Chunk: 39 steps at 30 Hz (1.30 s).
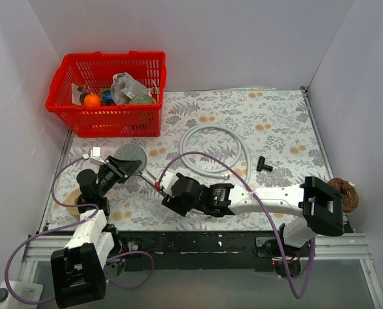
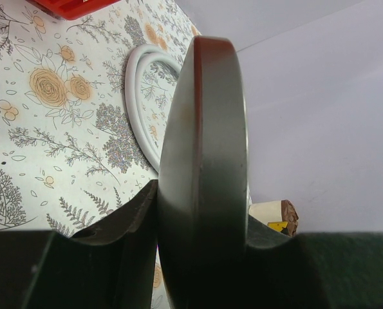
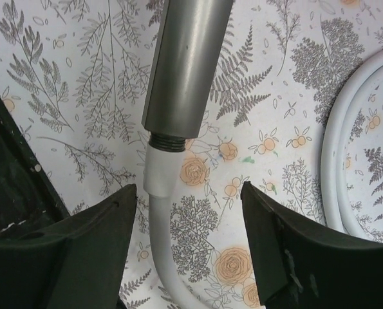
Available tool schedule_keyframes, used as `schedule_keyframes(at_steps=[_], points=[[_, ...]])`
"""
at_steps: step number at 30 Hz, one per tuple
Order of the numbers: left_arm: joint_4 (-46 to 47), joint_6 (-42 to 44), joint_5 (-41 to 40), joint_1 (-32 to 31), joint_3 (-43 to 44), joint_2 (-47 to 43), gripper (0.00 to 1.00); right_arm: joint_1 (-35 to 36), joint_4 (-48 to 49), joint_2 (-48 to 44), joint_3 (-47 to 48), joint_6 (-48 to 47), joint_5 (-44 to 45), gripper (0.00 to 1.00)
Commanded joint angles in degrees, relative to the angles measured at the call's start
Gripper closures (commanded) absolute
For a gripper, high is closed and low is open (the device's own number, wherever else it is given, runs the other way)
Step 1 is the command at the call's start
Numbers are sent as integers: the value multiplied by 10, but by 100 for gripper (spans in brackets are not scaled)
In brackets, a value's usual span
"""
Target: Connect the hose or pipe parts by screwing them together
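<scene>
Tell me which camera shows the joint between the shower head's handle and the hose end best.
The right wrist view: the handle's threaded end meets the white hose end up close, between the fingers. The top view shows that joint tiny. The left wrist view shows only the shower head edge-on, no joint.

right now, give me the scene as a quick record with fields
left gripper: shut on shower head, clamped across its round face
right gripper: open, fingers either side of hose end, not touching
joint: hose end meets handle, thread partly exposed
hose: rest looped on table
</scene>
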Motion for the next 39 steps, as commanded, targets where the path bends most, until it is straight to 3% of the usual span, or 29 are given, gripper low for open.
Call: schedule_keyframes(at_steps=[1,5,14,19,29,39], points=[[13,-7,9,1,3,-14,100,2,64,1,6,2,19,29],[15,-8,10,1,3,-14,100,1,78,16,8,4,8,37],[19,-9,11,1,2,-12,100,1,76,32,13,16,2,39],[19,-9,11,1,2,-14,100,0,77,46,21,20,-9,47],[20,-7,15,1,1,-17,100,-14,123,40,9,38,-30,83],[26,-10,27,1,1,-16,100,-48,184,44,15,36,-171,98]])
